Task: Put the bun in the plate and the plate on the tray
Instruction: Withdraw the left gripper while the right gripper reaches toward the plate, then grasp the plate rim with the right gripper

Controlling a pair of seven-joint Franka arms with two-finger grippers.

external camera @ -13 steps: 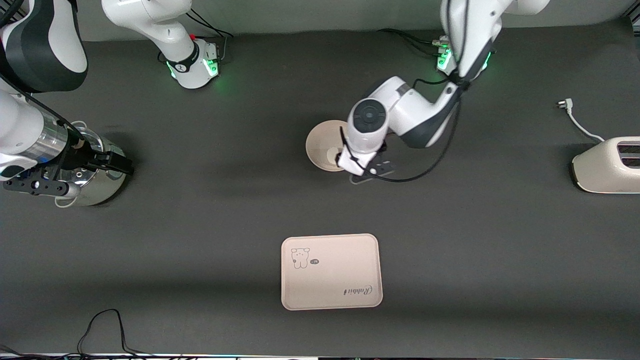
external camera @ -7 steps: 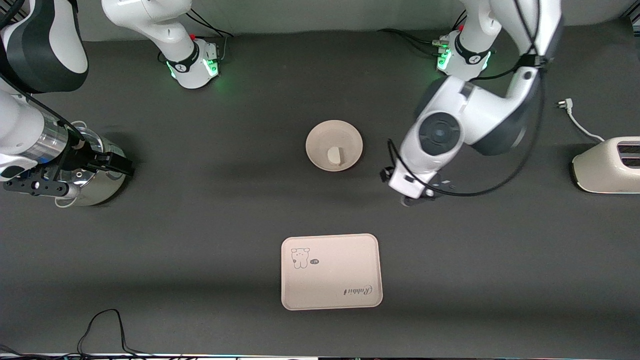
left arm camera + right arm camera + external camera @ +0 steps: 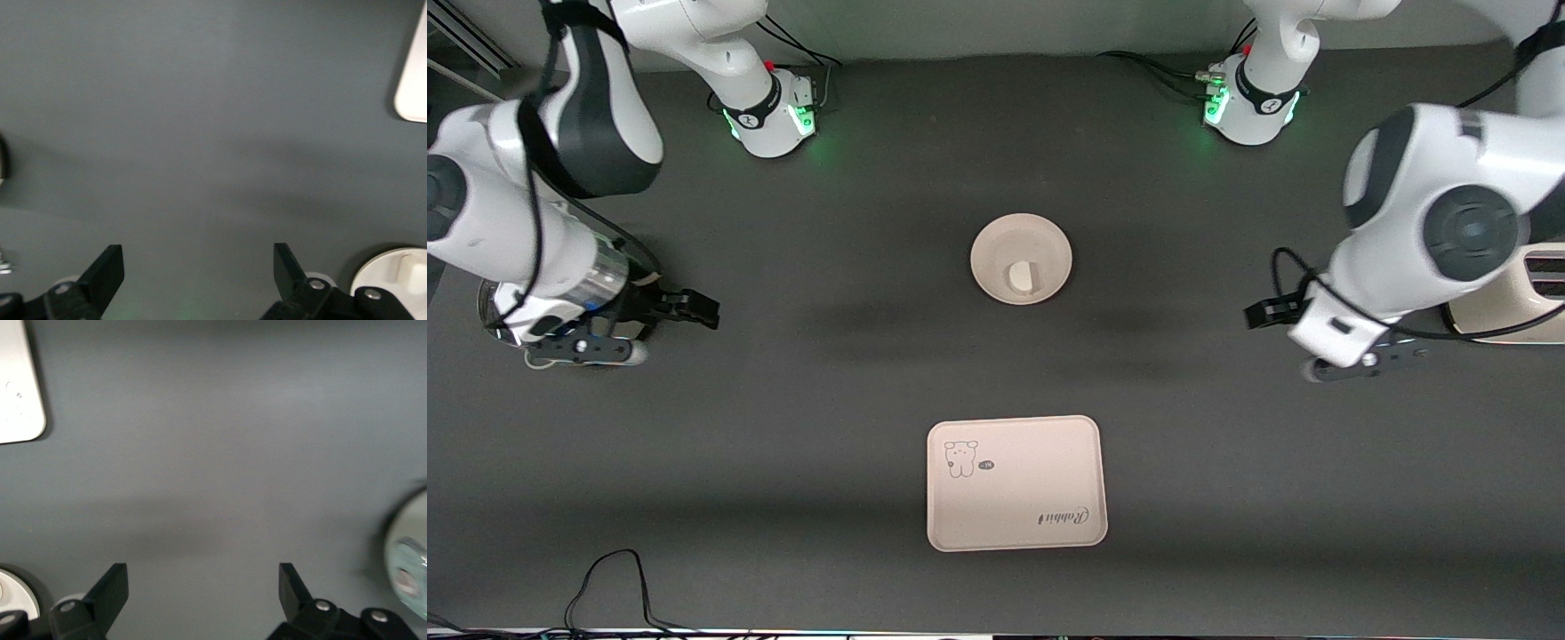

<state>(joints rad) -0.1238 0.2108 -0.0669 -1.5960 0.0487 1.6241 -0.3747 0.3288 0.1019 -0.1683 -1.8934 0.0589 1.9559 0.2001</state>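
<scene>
Front view shows the tray [image 3: 1017,484] nearest the camera, bare, well apart from both pincers; farther up, the bun [image 3: 1021,276] already lies in the plate [image 3: 1021,259], midway between them, so only carrying plate to tray remains, I judge; the left gripper [image 3: 199,267] hangs released over bare table near the toaster [image 3: 1507,307]; the right gripper [image 3: 203,585], fingers spread, hovers by a cream-white pot [image 3: 503,307] with a glass lid.

Counter [image 3: 783,462]: dark grey, plain. Plate [image 3: 996,240]: cream-beige, unmarked. Bun [image 3: 1021,276]: off-white. Tray [image 3: 1032,484]: cream-beige w/ black cartoon animal drawing & cursive lettering. Toaster [image 3: 1507,311]: cream-white. Arm bases: white w/ green lights.
</scene>
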